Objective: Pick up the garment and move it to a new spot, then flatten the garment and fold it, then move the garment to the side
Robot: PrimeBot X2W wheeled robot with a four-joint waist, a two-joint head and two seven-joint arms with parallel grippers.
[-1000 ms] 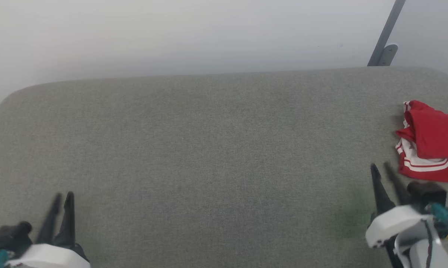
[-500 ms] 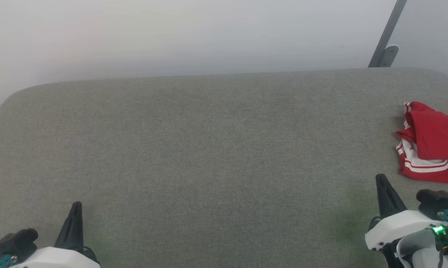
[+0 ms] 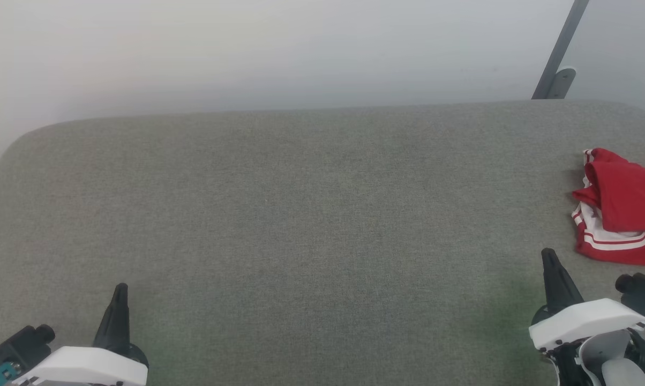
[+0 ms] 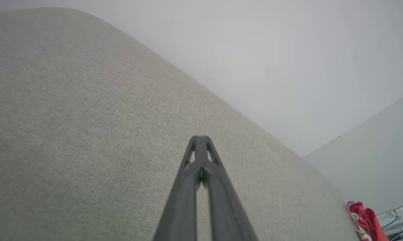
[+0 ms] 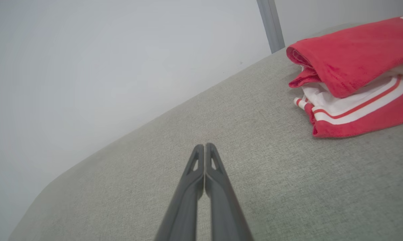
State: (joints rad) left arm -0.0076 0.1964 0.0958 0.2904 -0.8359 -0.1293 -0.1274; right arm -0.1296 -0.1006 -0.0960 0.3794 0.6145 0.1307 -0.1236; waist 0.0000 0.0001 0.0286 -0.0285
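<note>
Left hand [image 4: 200,138], its two dark fingers [image 4: 183,201] pressed together and empty, over a grey fabric worktop [image 4: 71,117], bunched red-and-white garment [image 4: 364,217] at the worktop's far right end, pale wall [image 4: 255,50] behind

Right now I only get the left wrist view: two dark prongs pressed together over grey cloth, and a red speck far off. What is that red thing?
Observer: It is the garment, a red shirt folded over on itself on the grey cushion, with white fabric and red stripes showing between its layers.
Operator: Is anything holding it?
Observer: No. The right claw is shut on nothing, and its tips are short of the garment, not touching it.
Operator: And where am I in all this?
Observer: In the head view, the left claw sits at the lower left, across the cushion from the garment at the right edge.
</note>
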